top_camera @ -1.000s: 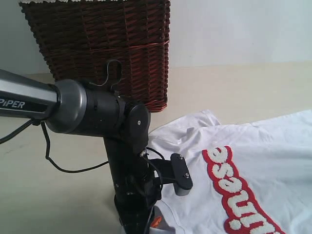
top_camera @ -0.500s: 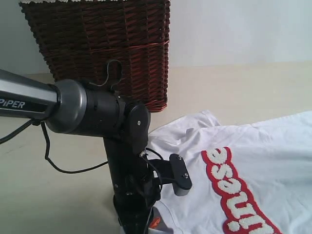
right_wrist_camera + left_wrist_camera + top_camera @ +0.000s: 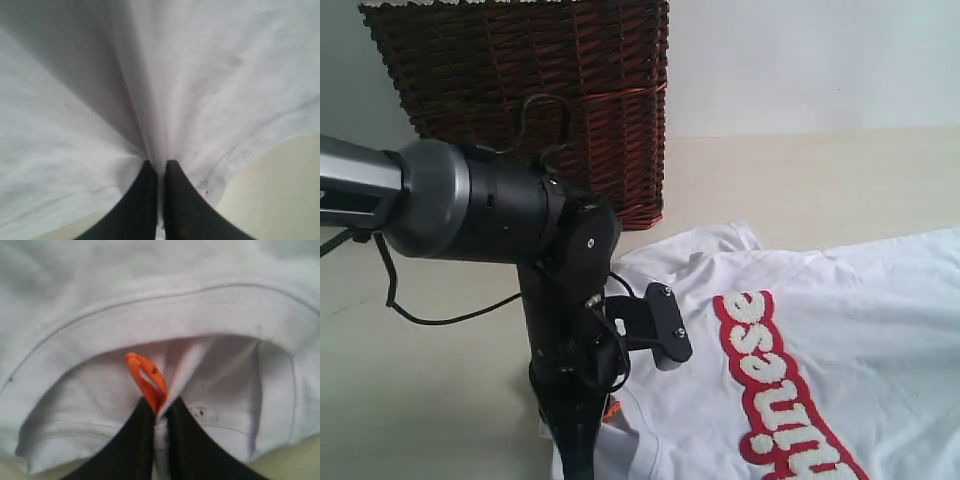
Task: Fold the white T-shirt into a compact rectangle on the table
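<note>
Spread over near-right part of cream-beige matte table (image 3: 800,170): white short-sleeved cotton T-shirt (image 3: 880,300) w/ red letter band, collar twd near edge. Left gripper (image 3: 159,407) pressed tight on collar hem, beside small orange tag (image 3: 145,377). Right gripper (image 3: 159,167) likewise nipping a fabric fold nr hem. Dark red-brown wicker basket (image 3: 520,90) at far edge, apart from shirt.
</note>
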Available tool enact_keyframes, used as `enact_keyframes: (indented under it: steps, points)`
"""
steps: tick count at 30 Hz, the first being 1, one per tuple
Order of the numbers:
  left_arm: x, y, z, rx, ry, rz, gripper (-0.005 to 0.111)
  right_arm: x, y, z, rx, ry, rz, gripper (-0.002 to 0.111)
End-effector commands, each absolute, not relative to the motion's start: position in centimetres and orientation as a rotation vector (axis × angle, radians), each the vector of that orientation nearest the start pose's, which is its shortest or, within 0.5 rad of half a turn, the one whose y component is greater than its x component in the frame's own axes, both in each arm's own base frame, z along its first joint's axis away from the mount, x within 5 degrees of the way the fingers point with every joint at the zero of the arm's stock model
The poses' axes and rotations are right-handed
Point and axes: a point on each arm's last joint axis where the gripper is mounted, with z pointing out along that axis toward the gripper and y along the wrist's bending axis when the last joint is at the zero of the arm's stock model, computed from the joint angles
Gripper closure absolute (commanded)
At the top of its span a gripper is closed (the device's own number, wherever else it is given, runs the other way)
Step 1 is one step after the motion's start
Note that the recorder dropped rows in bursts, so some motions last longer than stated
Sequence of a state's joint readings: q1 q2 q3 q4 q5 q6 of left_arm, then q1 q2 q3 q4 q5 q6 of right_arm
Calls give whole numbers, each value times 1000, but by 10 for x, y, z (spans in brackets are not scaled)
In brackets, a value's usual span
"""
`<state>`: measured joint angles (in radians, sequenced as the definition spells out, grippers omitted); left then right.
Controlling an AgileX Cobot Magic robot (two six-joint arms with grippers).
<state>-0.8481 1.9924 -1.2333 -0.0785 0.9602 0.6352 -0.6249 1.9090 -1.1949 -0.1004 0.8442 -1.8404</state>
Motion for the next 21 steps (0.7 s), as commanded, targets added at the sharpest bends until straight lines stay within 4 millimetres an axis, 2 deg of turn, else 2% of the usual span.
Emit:
enact_keyframes:
  steps: [1, 4, 8, 12, 16, 19, 21]
  points:
    - [230, -265, 155, 2094, 2395, -61, 107, 281, -211, 184, -1898, 2512, -305, 108]
    - [228, -263, 165, 2089, 2397, -62, 107, 278, -208, 198, -1878, 2508, -333, 108]
    - [225, -260, 182, 2050, 2395, -68, 107, 271, -198, 216, -1819, 2510, -285, 108]
    - [220, -252, 205, 2010, 2398, -42, 107, 265, -186, 244, -1716, 2471, -322, 108]
    - [220, -233, 242, 1991, 2282, 150, 107, 256, -170, 281, -1594, 2394, -412, 108]
    - [222, -217, 281, 1927, 2116, 318, 107, 245, -155, 311, -1505, 2310, -486, 108]
    - [222, -209, 313, 1825, 2003, 384, 107, 237, -143, 333, -1472, 2218, -541, 108]
